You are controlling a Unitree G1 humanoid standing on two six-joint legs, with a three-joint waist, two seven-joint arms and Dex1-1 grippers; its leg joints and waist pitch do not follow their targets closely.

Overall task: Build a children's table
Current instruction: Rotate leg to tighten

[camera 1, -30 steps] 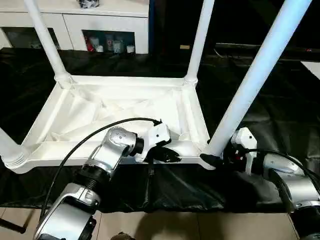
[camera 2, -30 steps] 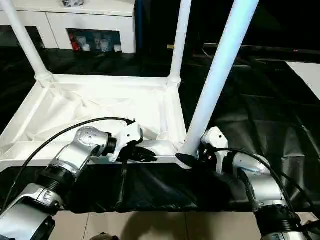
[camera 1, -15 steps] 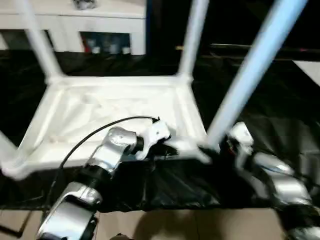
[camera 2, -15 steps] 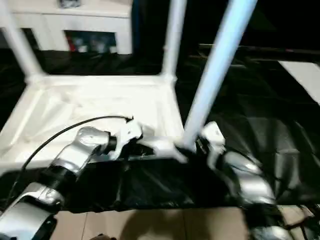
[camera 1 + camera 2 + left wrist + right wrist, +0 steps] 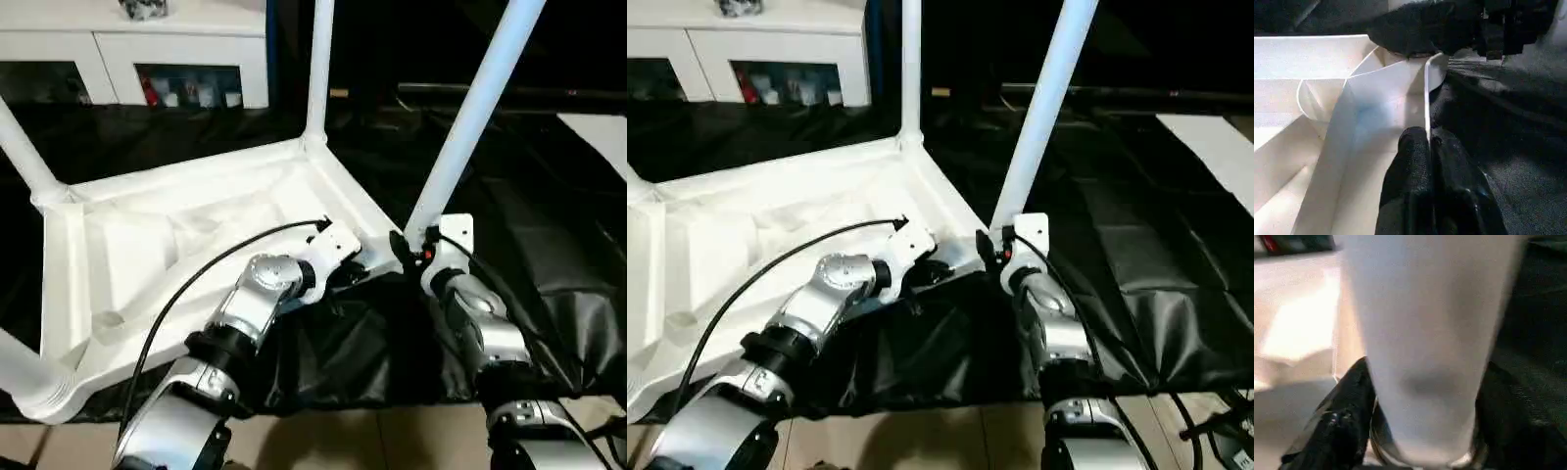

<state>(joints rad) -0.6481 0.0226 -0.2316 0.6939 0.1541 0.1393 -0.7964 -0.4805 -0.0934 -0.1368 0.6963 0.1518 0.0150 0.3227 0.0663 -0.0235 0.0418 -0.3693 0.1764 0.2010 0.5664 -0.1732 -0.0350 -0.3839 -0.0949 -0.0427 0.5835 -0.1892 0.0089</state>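
1. Table top (image 5: 176, 255): white plastic, lying upside down on black sheet (image 5: 549, 264), ribbed underside up. Legs stand in its corner sockets: far one (image 5: 318, 69) and near-right one (image 5: 470, 117) show full length; two more at the left side show in part.
2. Handling (est.): thin-walled moulded plastic, so light, fairly stiff, rim flexes a bit. Smooth, prob. slippery under hard fingers. Legs are long levers; side load may pop one from its socket.
3. Hold pts: rim wall of the top, and a leg low down, just above its socket. Avoid gripping a leg high up.
4. Left gripper (image 5: 1428, 147): fingers closed thin on the top's upright rim wall, near the near-right corner.
5. Right gripper (image 5: 1420, 431): fingers spread either side of the near-right leg base, hugging it, beside that same corner.
6. Around the top: white cabinet (image 5: 147, 49) behind it, well apart; floor strip at the near sheet edge.
7. Obstruction: left-arm cable (image 5: 196, 284) arcs over the top; sheet folds bunch below the near-right corner, may snag.
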